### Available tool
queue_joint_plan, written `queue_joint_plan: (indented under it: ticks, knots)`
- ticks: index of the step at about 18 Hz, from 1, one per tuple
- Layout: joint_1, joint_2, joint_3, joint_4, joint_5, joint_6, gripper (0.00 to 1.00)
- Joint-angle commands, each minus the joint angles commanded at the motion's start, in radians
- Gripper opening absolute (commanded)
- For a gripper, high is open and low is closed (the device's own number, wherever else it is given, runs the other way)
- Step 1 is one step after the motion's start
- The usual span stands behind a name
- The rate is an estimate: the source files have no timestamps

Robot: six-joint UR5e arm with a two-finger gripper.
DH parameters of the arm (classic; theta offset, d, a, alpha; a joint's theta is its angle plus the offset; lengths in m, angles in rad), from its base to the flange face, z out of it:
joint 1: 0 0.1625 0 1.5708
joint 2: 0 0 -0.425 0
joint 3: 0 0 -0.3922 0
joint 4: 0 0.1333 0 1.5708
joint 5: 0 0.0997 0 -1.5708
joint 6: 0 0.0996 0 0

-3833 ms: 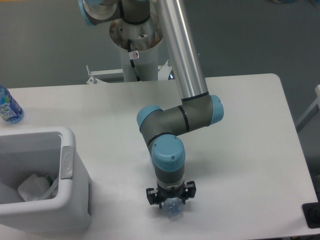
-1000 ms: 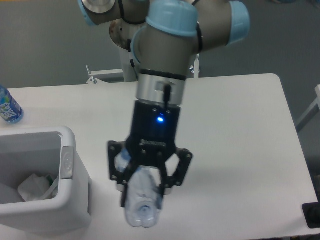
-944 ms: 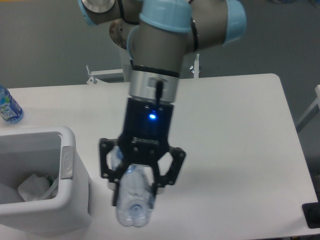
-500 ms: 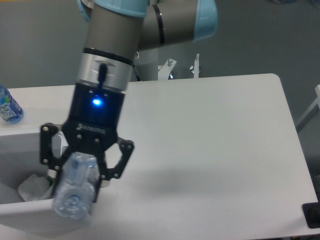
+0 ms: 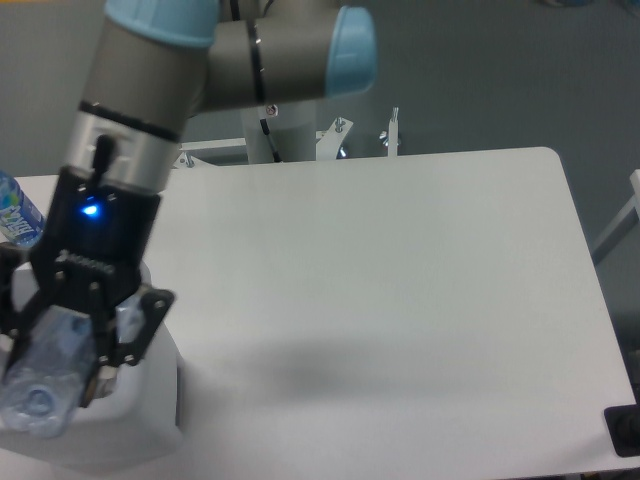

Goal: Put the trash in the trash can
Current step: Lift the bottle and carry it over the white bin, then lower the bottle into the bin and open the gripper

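My gripper [image 5: 55, 350] is shut on the clear, bluish, crinkled plastic bottle [image 5: 40, 375] and holds it high, close to the camera, over the white trash can [image 5: 150, 430] at the table's front left. The gripper and bottle cover most of the can; only its right wall and corner show. The crumpled white paper wad is hidden behind the gripper.
A blue-labelled bottle [image 5: 12, 215] stands at the table's left edge behind the can. The arm's base column [image 5: 285, 130] stands behind the table's far edge. A dark object [image 5: 625, 432] sits at the front right corner.
The gripper has lifted the plastic bottle from the table's front middle and carried it left, from beside the can to over it. It now hides the paper wad.
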Motion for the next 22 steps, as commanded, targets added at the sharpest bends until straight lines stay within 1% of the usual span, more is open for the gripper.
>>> queue_joint_plan:
  ticks: [2, 3, 4, 5, 6, 12, 16, 19, 21, 22]
  knots:
    - [-0.031, -0.026, 0.0, 0.0, -0.002, 0.005, 0.65]
    - [-0.041, -0.035, 0.0, 0.0, -0.003, 0.009, 0.74]
    - [-0.043, -0.037, -0.003, 0.0, -0.003, 0.017, 0.86]
    - [-0.043, -0.037, -0.006, 0.0, -0.003, 0.02, 0.95]
    - [-0.043, -0.035, -0.009, 0.0, -0.003, 0.02, 0.99]
    - [-0.035, -0.02, -0.008, 0.0, 0.002, 0.018, 1.0]
    - [0.024, 0.004, -0.011, -0.005, 0.011, 0.018, 1.0]
    - [0.075, 0.029, -0.02, -0.011, 0.07, 0.02, 1.0]
    - [0.103, 0.06, -0.038, -0.012, 0.145, 0.021, 1.0]
    - [0.115, 0.064, -0.051, -0.012, 0.184, 0.029, 1.0]
